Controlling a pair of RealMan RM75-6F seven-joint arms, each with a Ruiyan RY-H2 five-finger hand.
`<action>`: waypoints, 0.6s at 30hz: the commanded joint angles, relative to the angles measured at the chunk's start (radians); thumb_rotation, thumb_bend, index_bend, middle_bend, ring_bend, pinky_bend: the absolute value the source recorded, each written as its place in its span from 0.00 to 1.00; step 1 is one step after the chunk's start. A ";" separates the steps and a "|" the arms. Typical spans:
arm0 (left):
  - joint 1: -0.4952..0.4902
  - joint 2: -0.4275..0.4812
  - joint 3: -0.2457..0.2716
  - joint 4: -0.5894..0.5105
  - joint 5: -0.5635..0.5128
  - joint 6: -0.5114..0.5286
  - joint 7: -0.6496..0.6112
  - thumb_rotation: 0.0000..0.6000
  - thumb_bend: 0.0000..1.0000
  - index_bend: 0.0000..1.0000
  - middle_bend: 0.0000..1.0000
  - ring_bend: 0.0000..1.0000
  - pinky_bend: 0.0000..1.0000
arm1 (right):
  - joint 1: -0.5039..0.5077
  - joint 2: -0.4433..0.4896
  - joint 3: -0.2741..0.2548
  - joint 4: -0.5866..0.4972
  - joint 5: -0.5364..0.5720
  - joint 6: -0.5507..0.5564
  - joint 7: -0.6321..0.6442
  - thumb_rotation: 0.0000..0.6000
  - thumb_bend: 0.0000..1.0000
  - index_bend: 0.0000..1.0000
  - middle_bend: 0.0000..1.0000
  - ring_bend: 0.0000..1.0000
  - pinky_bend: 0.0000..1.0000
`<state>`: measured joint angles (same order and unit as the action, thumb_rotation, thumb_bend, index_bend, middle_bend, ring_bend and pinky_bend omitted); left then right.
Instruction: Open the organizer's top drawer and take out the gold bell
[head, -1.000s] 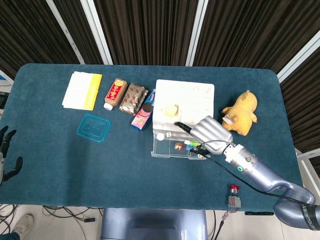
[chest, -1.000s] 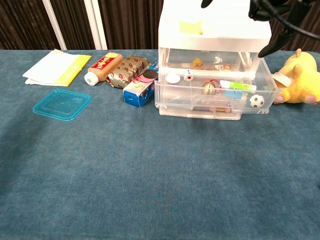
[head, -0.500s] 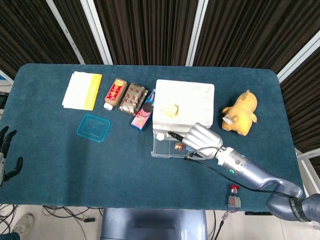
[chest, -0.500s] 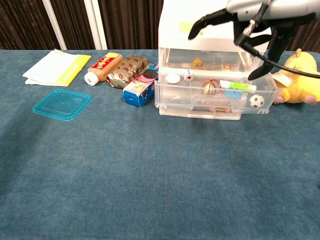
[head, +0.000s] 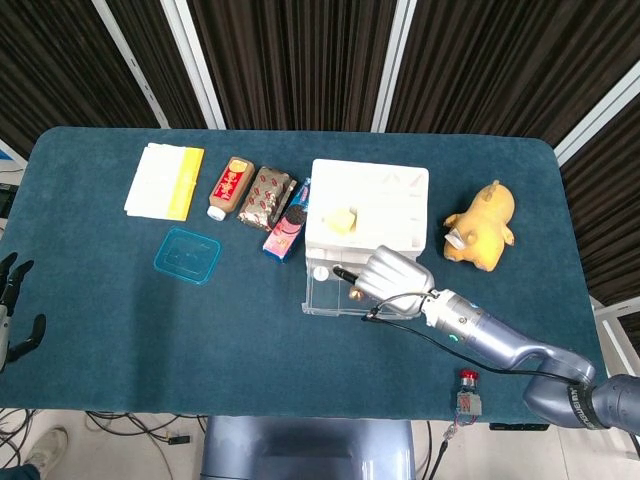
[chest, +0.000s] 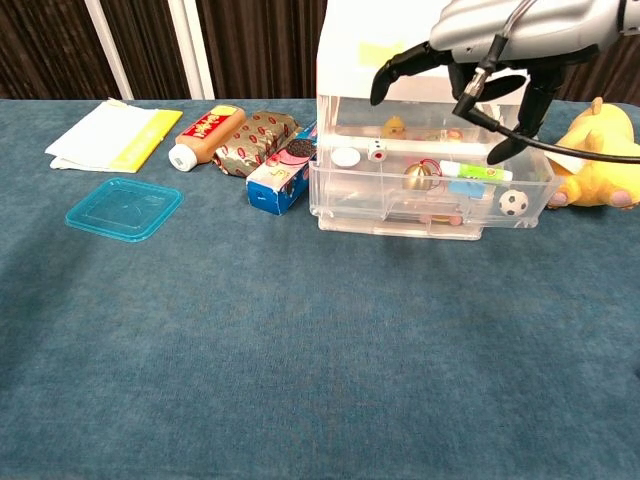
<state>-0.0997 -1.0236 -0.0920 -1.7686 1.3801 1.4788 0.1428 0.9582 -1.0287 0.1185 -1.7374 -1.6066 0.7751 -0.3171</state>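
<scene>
Head view: the right hand (head: 392, 280) has moved left over the last second and now sits above the open top drawer (head: 325, 296) of the organizer (head: 370, 205). It was nearer the drawer's right end before. Its fingers are spread and hold nothing. The hand covers most of the drawer, and the bell can just be made out here; a second ago it showed as a small gold spot in the drawer. The left hand (head: 14, 305) lies at the table's left edge, partly cut off, fingers apart and empty, unchanged.

Chest view: the right hand (chest: 500, 40) has come down into frame and hangs over the drawer (chest: 430, 195), dark fingertips (chest: 383, 78) pointing down, none touching the contents. The bell (chest: 419, 177) sits mid-drawer, beside a green-and-blue item (chest: 475, 174), with a small ball (chest: 513, 202) near the right corner. The fingers are above the bell but apart from it.

Judgement: the drawer is open, so the opening step is done; the reach for the bell is under way, with no grasp yet. The palm's upper part is cut off by the frame. Depth between fingers and bell cannot be told.
</scene>
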 joint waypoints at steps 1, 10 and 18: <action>-0.001 -0.001 0.000 0.000 0.000 -0.001 0.001 1.00 0.42 0.07 0.01 0.00 0.00 | 0.014 -0.012 -0.006 0.015 -0.021 -0.016 -0.031 1.00 0.18 0.21 0.92 1.00 1.00; -0.001 -0.001 0.000 0.000 -0.001 -0.001 0.001 1.00 0.42 0.07 0.01 0.00 0.00 | 0.043 -0.039 -0.001 0.019 -0.003 -0.066 -0.074 1.00 0.21 0.27 0.92 1.00 1.00; -0.001 0.000 -0.001 0.001 -0.003 -0.002 -0.001 1.00 0.42 0.07 0.01 0.00 0.00 | 0.080 -0.068 0.024 0.026 0.062 -0.123 -0.127 1.00 0.21 0.31 0.92 1.00 1.00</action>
<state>-0.1009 -1.0238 -0.0933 -1.7681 1.3769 1.4768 0.1420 1.0317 -1.0898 0.1365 -1.7141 -1.5545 0.6591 -0.4350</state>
